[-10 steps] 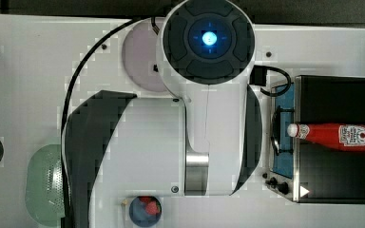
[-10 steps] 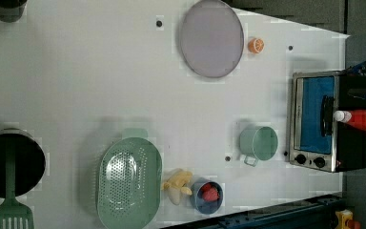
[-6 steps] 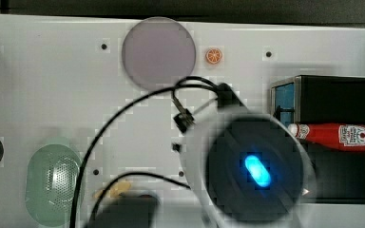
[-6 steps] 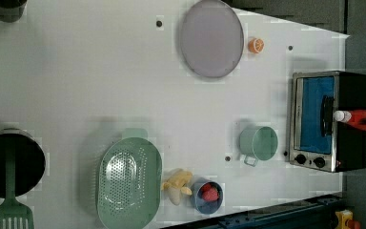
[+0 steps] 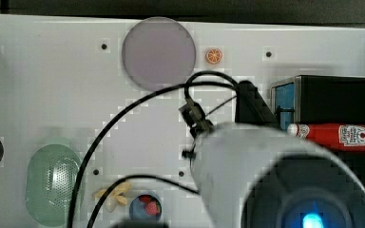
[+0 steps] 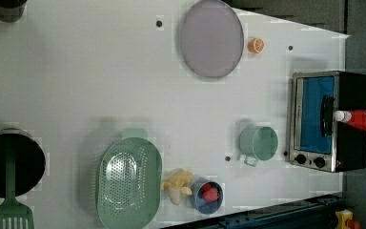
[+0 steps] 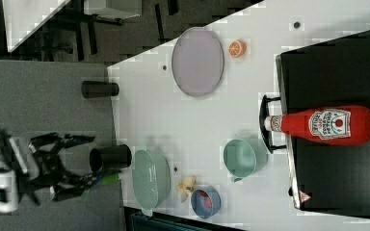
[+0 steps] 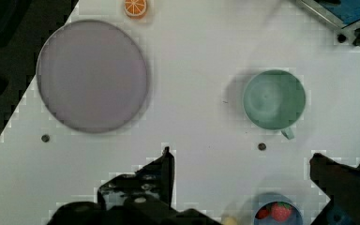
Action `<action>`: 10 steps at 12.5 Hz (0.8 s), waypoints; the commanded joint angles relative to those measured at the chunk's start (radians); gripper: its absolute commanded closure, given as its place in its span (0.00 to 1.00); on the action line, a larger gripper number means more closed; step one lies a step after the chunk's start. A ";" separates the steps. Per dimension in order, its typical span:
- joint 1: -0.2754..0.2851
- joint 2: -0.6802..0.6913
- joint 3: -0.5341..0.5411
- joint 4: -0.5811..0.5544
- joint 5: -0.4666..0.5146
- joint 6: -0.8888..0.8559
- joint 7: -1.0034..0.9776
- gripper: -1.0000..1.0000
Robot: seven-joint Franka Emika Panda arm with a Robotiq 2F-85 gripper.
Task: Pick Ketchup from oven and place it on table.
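Hanging above the table, the gripper has its 2 fingers spread wide with nothing between them; the green cup and lilac plate lie below. The ketchup lies on its side on the oven's black top, at the right side of the right view, cap overhanging the door handle. Being round, it could roll off the roof if a finger nudges it before both close.
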 commanded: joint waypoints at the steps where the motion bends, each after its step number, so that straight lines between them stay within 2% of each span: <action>1: -0.040 0.053 -0.142 -0.009 -0.003 0.002 0.026 0.00; 6: -0.065 0.193 -0.367 -0.008 -0.005 0.154 0.026 0.00; 10: -0.068 0.333 -0.507 -0.004 -0.005 0.408 0.026 0.00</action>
